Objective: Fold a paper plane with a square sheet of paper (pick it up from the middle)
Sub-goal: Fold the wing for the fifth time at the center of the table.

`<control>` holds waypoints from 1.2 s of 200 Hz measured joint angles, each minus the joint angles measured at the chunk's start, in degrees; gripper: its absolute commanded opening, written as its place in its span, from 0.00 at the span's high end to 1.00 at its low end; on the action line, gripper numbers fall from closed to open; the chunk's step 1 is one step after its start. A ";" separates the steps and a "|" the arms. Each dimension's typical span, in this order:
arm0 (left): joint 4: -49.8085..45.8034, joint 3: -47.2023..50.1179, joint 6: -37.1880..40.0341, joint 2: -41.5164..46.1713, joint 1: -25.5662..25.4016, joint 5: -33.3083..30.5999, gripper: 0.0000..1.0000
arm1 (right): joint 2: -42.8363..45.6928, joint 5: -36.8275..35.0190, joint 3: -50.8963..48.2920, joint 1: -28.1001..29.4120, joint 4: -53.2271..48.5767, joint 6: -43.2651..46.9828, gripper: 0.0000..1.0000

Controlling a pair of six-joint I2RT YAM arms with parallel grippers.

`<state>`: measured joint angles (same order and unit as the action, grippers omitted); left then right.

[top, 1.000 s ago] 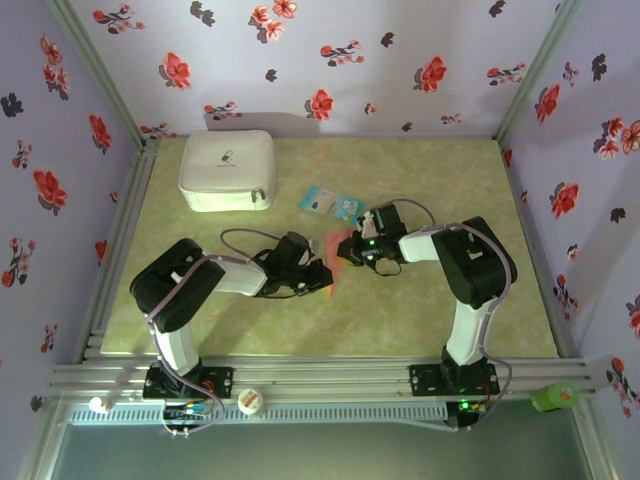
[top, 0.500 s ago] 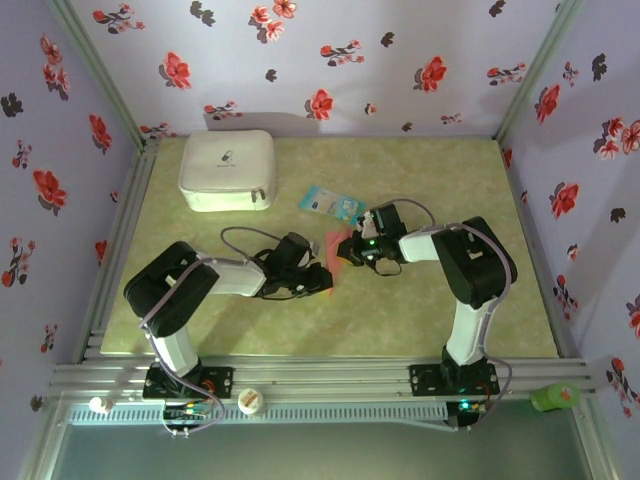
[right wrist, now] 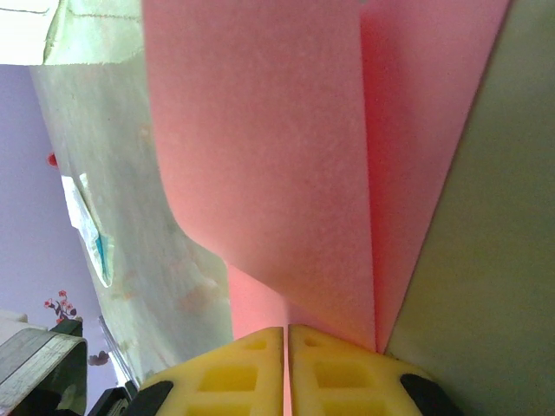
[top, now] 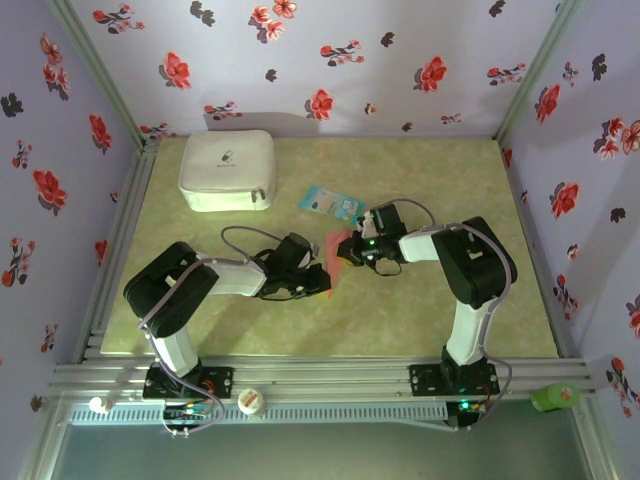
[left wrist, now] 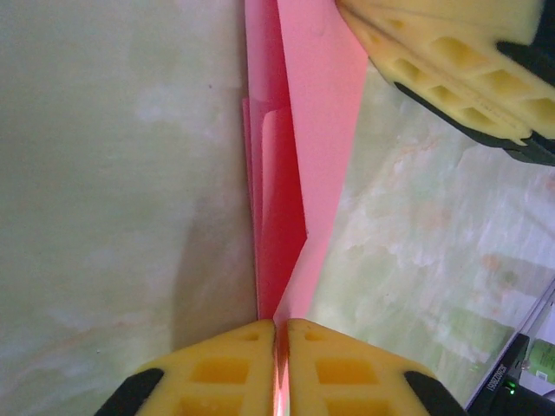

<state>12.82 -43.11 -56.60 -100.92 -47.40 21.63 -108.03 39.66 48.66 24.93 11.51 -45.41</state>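
The salmon-pink sheet of paper [top: 336, 247] is folded into long narrow layers, the shape of a paper plane, and is held just above the middle of the table. My left gripper [top: 324, 280] is shut on its near end; in the left wrist view the yellow pads [left wrist: 234, 364] pinch the paper [left wrist: 299, 130] at the crease. My right gripper [top: 347, 252] is shut on the far end. In the right wrist view the folded paper [right wrist: 277, 156] rises from between the closed gripper [right wrist: 286, 329]. The right gripper's fingers [left wrist: 451, 61] show at the top right of the left wrist view.
A white zipped case [top: 228, 170] sits at the back left of the green table [top: 450, 300]. A small light-blue packet [top: 332, 203] lies just behind the paper, also visible as the packet [right wrist: 91, 234] in the right wrist view. Flowered walls enclose three sides.
The left arm's elbow has shifted slightly to the left. The paper and the right arm have stayed almost still.
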 measured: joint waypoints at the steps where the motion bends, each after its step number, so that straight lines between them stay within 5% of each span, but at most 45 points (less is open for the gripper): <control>1: 0.00 0.00 0.00 0.00 0.00 0.00 0.86 | 0.00 0.02 0.00 0.00 0.00 0.00 0.90; 68: 0.17 0.96 0.04 0.46 -0.42 1.81 0.94 | 0.00 0.00 0.00 0.00 -0.04 0.02 0.90; 141: -0.04 0.96 0.26 0.46 -0.50 3.93 0.84 | 0.00 -0.44 0.39 0.15 -0.96 0.44 0.90; 183: -0.07 1.40 0.83 0.46 -0.63 4.57 0.99 | 0.00 -0.66 0.52 0.22 -1.36 0.52 0.90; 240: 0.15 1.70 1.40 0.81 -0.66 5.49 0.79 | 0.00 -0.68 0.63 0.22 -1.62 1.09 0.90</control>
<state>12.97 -41.41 -55.20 -100.12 -48.05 27.11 -108.03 38.98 49.30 25.15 9.89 -44.31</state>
